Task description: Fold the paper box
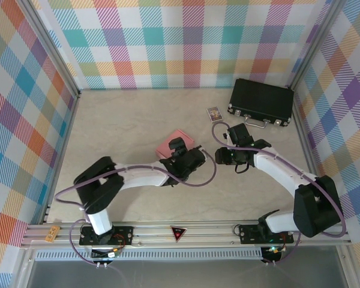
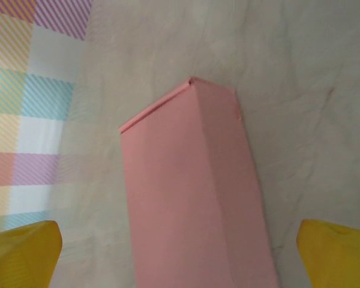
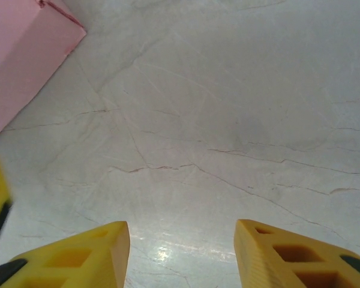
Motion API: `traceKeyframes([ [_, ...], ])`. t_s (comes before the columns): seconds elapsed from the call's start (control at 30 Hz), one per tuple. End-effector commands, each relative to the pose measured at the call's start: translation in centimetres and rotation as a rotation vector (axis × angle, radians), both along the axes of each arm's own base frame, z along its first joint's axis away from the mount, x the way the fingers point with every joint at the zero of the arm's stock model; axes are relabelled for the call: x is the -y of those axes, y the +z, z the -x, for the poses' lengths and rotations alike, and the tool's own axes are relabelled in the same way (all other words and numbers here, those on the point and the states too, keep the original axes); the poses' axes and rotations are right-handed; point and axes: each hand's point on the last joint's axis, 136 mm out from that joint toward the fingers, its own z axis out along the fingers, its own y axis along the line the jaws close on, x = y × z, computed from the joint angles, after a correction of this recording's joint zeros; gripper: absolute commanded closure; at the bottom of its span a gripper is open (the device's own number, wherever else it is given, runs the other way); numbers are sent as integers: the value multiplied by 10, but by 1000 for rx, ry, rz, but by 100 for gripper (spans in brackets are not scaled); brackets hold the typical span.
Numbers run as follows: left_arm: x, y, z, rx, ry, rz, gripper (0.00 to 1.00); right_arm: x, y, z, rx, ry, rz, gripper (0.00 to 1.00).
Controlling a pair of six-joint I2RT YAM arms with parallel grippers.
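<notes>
The paper box (image 2: pixel 192 192) is salmon-pink and stands folded into a long rectangular shape on the pale table; from above it lies at mid-table (image 1: pixel 170 144). My left gripper (image 2: pixel 180 258) is open wide, its yellow fingers (image 2: pixel 24 252) on either side of the box with table showing in both gaps. It sits over the box's near end (image 1: pixel 181 150). My right gripper (image 3: pixel 183 240) is open over bare table, nothing between its fingers (image 3: pixel 78 258). The box's corner (image 3: pixel 24 54) lies up-left of it. From above, the right gripper (image 1: pixel 225 157) is to the right of the box.
A black hard case (image 1: pixel 261 101) lies at the back right, with a small printed card (image 1: pixel 214 113) beside it. Plaid walls (image 1: pixel 186 42) enclose the table on three sides. An aluminium rail (image 1: pixel 180 233) runs along the near edge.
</notes>
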Motion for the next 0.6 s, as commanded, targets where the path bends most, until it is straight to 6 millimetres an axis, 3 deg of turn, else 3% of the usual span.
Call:
traceKeyframes([
  [0.0,-11,21,5,-135,66,267,0,13,-4,-7,17,-42,48,49],
  [0.1,-50,43,-9,-112,213,447,0,33,-5,-15,45,-95,135,49],
  [0.17,-86,54,-19,-100,360,578,0,51,-6,-20,57,-145,204,49],
  [0.27,-156,63,-29,-81,620,731,0,78,-6,-27,80,-220,284,49],
  [0.43,-253,57,-26,6,924,873,0,118,-1,-41,138,-337,291,45],
  [0.57,-305,44,-25,37,1053,918,0,139,-2,-52,179,-401,189,44],
])
